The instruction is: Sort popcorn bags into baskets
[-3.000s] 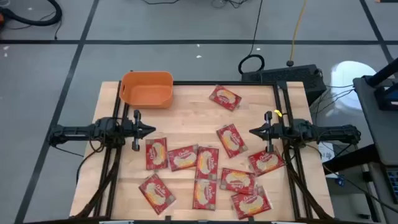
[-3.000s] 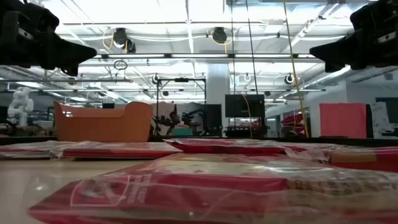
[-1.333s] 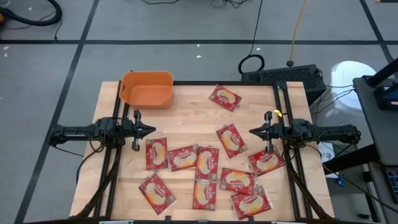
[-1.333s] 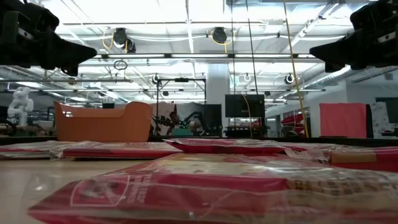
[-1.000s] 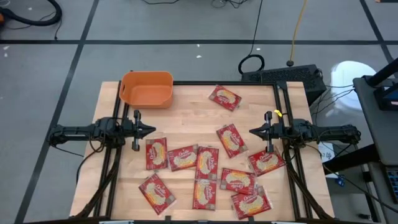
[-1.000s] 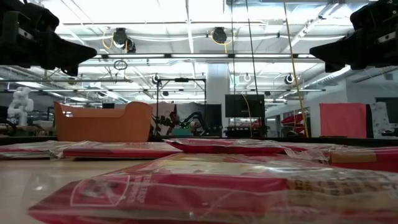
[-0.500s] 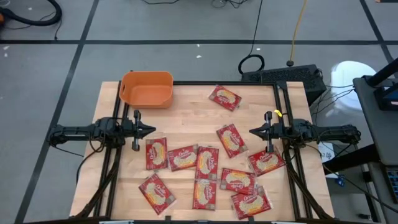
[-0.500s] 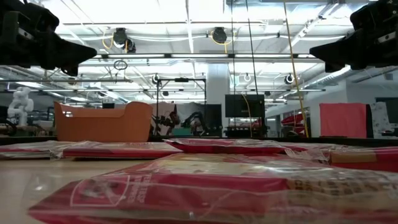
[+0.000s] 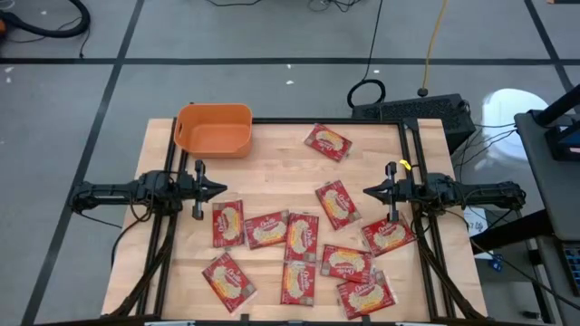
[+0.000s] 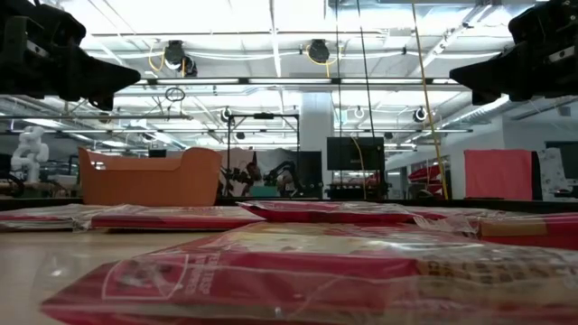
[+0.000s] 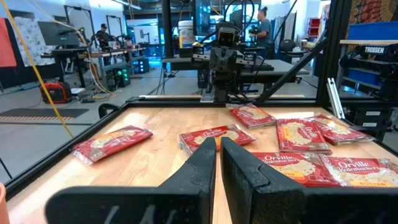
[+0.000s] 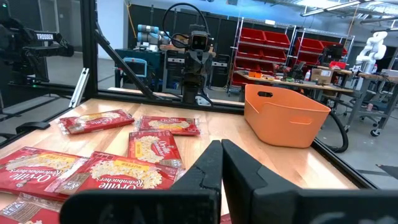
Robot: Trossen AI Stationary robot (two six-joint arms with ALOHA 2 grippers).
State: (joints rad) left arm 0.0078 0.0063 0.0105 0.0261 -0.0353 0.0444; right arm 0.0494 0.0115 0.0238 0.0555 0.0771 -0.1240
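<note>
Several red popcorn bags lie flat on the wooden table, most of them crowded toward the near half (image 9: 302,237). One lies alone at the far side (image 9: 327,142) and another near the middle right (image 9: 336,203). The orange basket (image 9: 214,129) stands at the far left corner, open side up, with nothing showing inside it. My left gripper (image 9: 222,189) hovers level over the table's left edge, shut, pointing right. My right gripper (image 9: 367,191) hovers level over the right edge, shut, pointing left. Both hang well above the bags.
Black frame rails run along the table's left side (image 9: 163,235) and right side (image 9: 426,244). A black box with cables (image 9: 412,110) sits beyond the far right corner. Bare wood (image 9: 272,172) lies between the basket and the bags. People stand in the room beyond.
</note>
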